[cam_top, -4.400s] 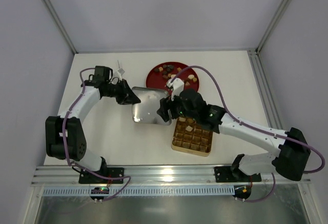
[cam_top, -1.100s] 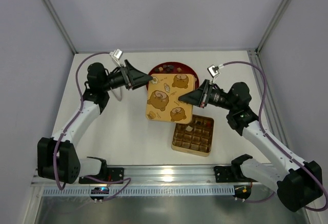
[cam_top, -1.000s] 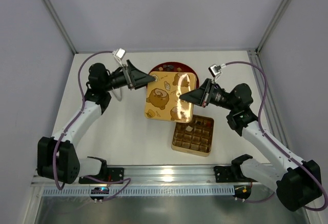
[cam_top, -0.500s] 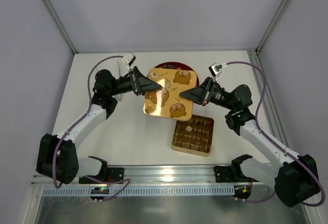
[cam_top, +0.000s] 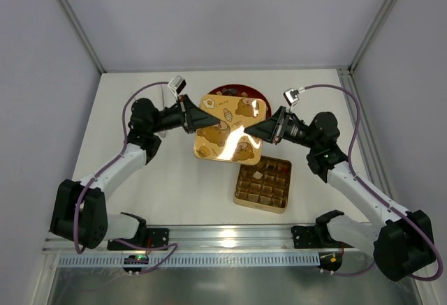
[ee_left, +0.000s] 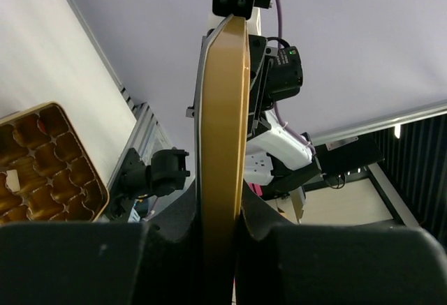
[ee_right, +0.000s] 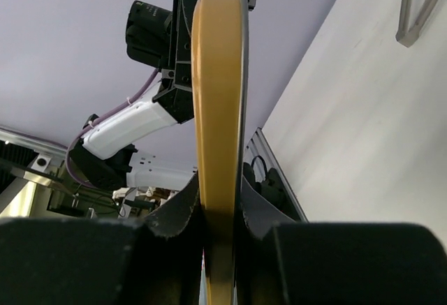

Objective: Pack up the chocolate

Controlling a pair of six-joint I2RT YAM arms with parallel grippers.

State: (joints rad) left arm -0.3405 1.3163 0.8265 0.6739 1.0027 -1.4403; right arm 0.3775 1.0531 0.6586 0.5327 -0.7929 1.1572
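A square gold lid [cam_top: 229,132] printed with bears hangs tilted above the table between both arms. My left gripper [cam_top: 202,120] is shut on its left edge, and my right gripper [cam_top: 253,132] is shut on its right edge. Each wrist view shows the lid edge-on [ee_left: 223,109] [ee_right: 218,75] clamped between black fingers [ee_left: 174,221] [ee_right: 178,211]. Below it sits the gold tin [cam_top: 260,207] with a grid of cells, holding brown chocolate [cam_top: 269,188] and one cream piece [cam_top: 257,175]. More chocolate [cam_top: 227,93] lies on the red plate [cam_top: 218,90], mostly hidden behind the lid.
The tin [ee_left: 98,192] also appears at the lower left of the left wrist view. The metal rail [cam_top: 230,236] with both arm bases runs along the near edge. Enclosure posts stand at the back corners.
My left gripper has moved in from the left and shut on the lid's left edge. The lid has shifted up, with my right gripper still on it.
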